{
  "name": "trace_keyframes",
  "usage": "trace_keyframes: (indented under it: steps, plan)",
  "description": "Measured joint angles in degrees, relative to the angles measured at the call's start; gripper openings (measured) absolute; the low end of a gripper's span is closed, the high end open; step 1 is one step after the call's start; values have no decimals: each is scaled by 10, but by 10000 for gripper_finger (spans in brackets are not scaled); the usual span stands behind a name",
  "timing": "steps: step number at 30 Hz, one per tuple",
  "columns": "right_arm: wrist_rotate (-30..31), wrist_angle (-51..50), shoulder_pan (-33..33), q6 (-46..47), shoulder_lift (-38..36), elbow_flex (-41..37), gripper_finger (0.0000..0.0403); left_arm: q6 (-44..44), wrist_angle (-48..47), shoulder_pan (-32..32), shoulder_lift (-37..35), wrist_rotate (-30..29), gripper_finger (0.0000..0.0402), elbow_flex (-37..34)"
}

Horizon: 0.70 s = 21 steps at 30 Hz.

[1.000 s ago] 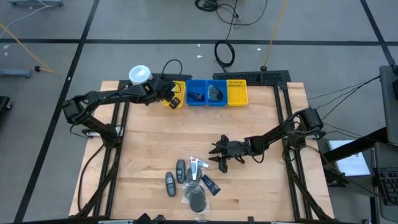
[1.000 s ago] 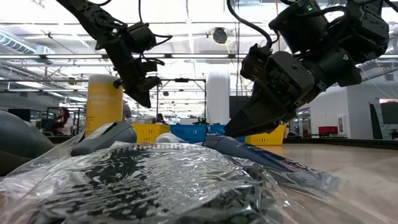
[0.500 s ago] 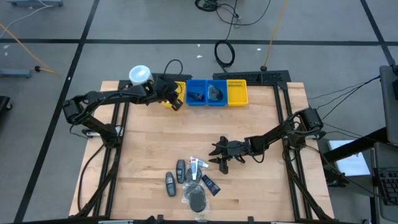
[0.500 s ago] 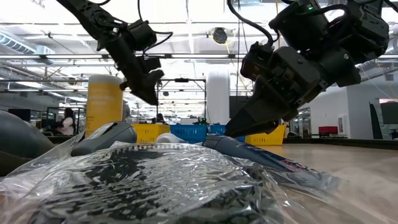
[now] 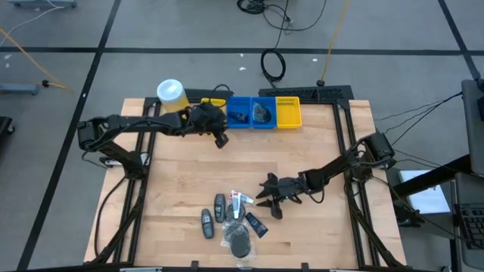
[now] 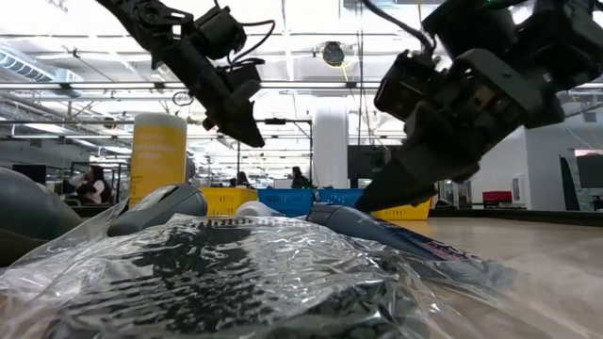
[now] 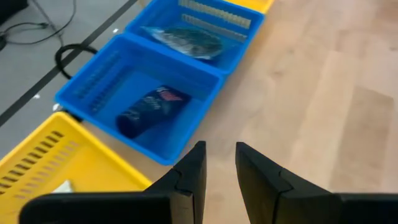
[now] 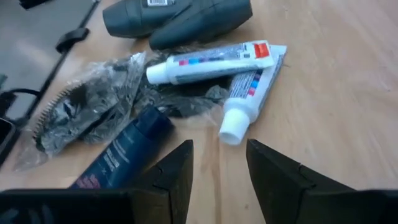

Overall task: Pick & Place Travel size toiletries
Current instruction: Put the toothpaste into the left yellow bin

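The travel size toiletries lie in a pile near the table's front edge. There are two dark grey bottles [image 5: 213, 216], two white tubes [image 8: 211, 62], a dark blue tube [image 8: 121, 155] and bagged black puffs [image 8: 74, 115]. My right gripper [image 8: 219, 163] is open, low over the wood just right of the pile [image 5: 269, 202], pointing at it. My left gripper [image 7: 219, 163] hovers above the table by the bins [image 5: 220, 137]. Its fingers stand slightly apart with nothing between them. One blue bin holds a dark tube [image 7: 152, 111], and the other holds a bagged puff [image 7: 186, 38].
At the far edge stands a row of bins: yellow [image 7: 43, 168], blue [image 5: 240, 113], blue [image 5: 263, 113], yellow [image 5: 289, 112]. A tall yellow canister with a white lid [image 5: 171, 94] stands at the far left corner. Bare wood lies between the bins and the pile.
My left gripper has swung from over the left yellow bin toward the table's right and near side, and now hangs over bare wood in front of the bins. My right gripper has shifted a little toward the near edge, closer to the pile. Neither has changed its opening.
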Motion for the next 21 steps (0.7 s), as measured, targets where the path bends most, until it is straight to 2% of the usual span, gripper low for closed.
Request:
trace_keyframes:
  steps: [7,12,21]
  plan:
    - [87,-21,33,24,0,0,141,-1,19,-40,0,-10,88,0]
    - [89,-21,39,23,1,3,142,-2,38,-59,0,-11,88,0]
    - [92,-22,42,26,49,40,142,-6,43,-85,0,-11,88,0]
